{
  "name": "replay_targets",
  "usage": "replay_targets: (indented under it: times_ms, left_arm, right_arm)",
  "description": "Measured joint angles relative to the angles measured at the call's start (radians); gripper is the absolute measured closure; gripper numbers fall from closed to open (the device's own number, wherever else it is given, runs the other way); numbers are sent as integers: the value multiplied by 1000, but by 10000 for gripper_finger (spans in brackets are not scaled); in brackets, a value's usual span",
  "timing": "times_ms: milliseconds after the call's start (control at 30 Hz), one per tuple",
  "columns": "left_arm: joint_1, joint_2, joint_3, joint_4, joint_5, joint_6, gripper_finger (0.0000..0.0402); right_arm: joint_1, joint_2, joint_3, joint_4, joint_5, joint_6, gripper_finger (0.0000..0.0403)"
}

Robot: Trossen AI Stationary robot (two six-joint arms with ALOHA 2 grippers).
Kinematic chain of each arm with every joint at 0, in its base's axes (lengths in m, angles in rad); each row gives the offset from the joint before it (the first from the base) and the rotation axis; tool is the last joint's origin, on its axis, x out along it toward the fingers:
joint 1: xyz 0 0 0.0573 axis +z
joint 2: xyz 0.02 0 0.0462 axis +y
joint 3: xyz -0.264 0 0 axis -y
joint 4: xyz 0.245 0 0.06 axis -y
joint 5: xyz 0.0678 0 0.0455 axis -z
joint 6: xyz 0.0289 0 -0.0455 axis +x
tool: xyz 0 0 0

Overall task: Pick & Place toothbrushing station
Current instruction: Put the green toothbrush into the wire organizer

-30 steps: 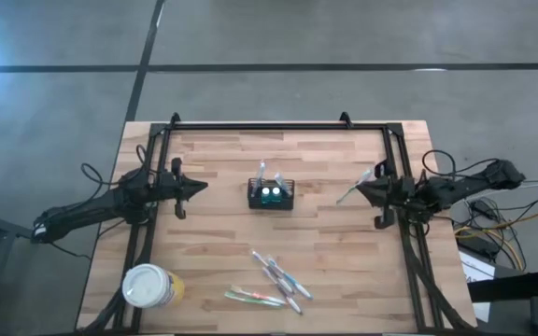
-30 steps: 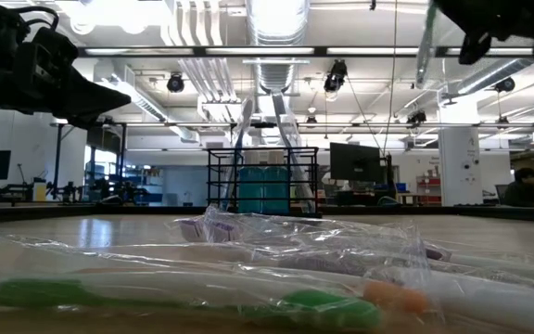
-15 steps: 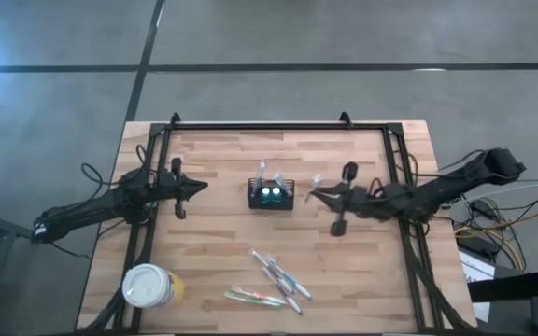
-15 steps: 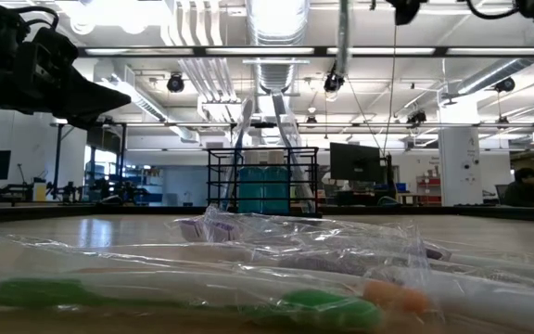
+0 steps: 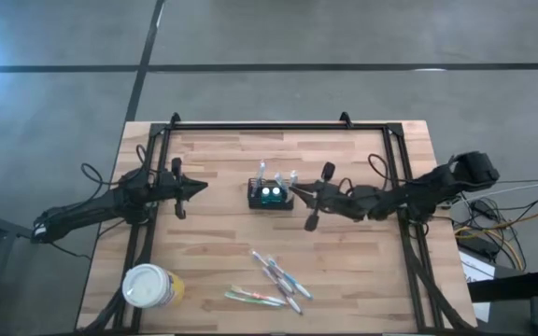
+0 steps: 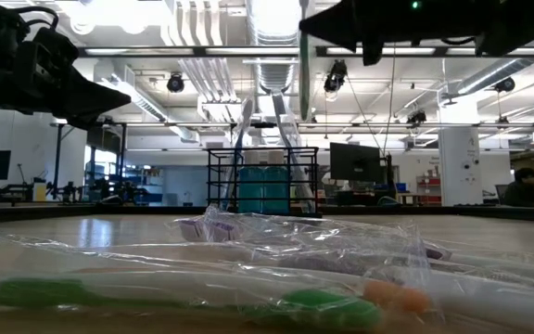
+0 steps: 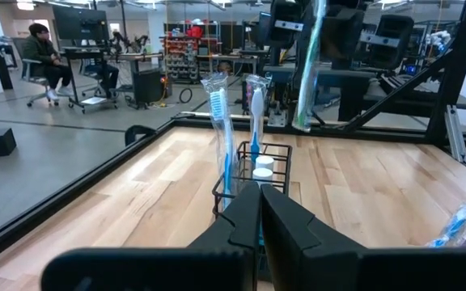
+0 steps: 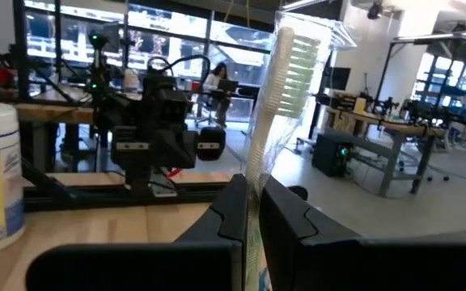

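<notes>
The left gripper [image 7: 259, 212] shows its two dark fingers pressed together, pointing across the wooden table [image 7: 362, 186] at the black wire caddy [image 7: 263, 166]. Two wrapped toothbrushes [image 7: 219, 121] stand upright in the caddy, and a third wrapped toothbrush [image 7: 308, 69] hangs above it from the right gripper [image 7: 314, 24]. More wrapped toothbrushes [image 7: 459, 226] lie near the table's edge, and a person [image 7: 43, 52] sits in the room beyond.
</notes>
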Motion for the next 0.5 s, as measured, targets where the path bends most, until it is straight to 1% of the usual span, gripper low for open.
replay_targets:
  times_ms: [200, 300, 433, 500]
  left_arm:
    - [0, 0, 0, 0, 0, 0, 383]
    - [0, 0, 0, 0, 0, 0, 383]
    - [0, 0, 0, 0, 0, -4, 383]
    - [0, 0, 0, 0, 0, -4, 383]
  right_arm:
    - [-3, 68, -3, 14, 35, 8, 390]
    - [-6, 101, -3, 51, 49, 8, 390]
    - [-6, 151, -3, 97, 95, 0, 390]
    - [-9, 171, -3, 107, 97, 0, 390]
